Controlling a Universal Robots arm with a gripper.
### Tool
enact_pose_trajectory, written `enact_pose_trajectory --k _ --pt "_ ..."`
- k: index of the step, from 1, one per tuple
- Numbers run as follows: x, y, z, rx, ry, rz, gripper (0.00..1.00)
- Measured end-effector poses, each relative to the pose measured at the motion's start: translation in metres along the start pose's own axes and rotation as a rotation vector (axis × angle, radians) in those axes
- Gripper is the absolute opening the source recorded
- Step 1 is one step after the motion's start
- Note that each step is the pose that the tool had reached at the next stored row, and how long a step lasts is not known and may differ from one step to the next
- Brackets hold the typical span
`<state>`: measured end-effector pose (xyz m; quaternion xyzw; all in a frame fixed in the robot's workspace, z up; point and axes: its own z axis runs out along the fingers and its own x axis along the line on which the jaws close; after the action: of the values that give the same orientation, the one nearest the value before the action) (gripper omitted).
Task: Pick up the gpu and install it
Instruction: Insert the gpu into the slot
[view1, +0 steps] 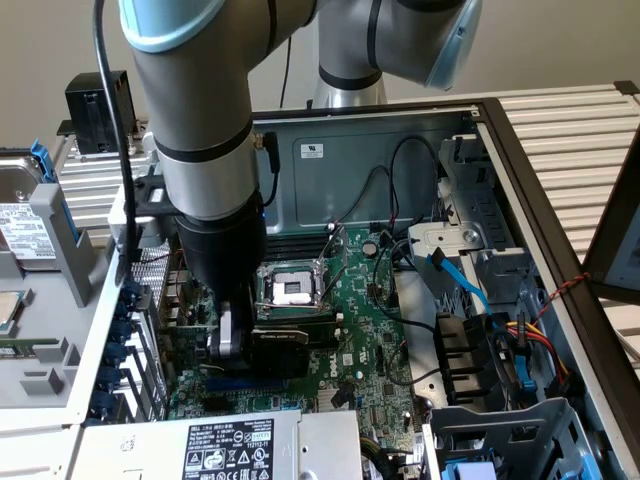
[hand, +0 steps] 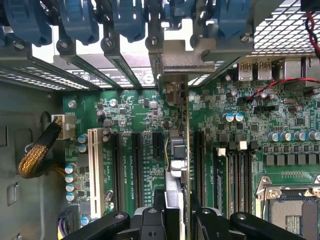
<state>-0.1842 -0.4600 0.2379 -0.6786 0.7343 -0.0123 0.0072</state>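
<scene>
The gpu (view1: 282, 347) is a small card with a black shroud, held on edge low over the green motherboard (view1: 370, 310) inside the open computer case. My gripper (view1: 238, 338) is shut on it, near the middle of its length. The wrist view looks along the gpu (hand: 174, 165) edge-on, with its silver bracket (hand: 172, 92) up against the case's rear slot frame. The black fingers (hand: 150, 222) clamp the card from both sides, and my gripper (hand: 175, 220) is centred on it. The card stands in line with a black expansion slot (hand: 196, 155); I cannot tell whether it is seated.
A CPU socket (view1: 290, 288) lies just beyond the card. The power supply (view1: 230, 445) sits at the front. Blue slot clips (hand: 125, 20) line the rear frame. Memory sticks (hand: 235, 170) stand nearby, as do a white slot (hand: 93, 160) and a braided cable (hand: 37, 155). A hard drive (view1: 20, 225) rests outside the case.
</scene>
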Motion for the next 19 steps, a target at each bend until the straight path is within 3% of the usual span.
enact_pose_trajectory --k 3,19 --pt "0.0 0.0015 0.0 0.0034 -0.0003 0.0 0.28" --pt "-0.0003 0.0046 0.0009 0.0095 -0.0009 0.001 0.28"
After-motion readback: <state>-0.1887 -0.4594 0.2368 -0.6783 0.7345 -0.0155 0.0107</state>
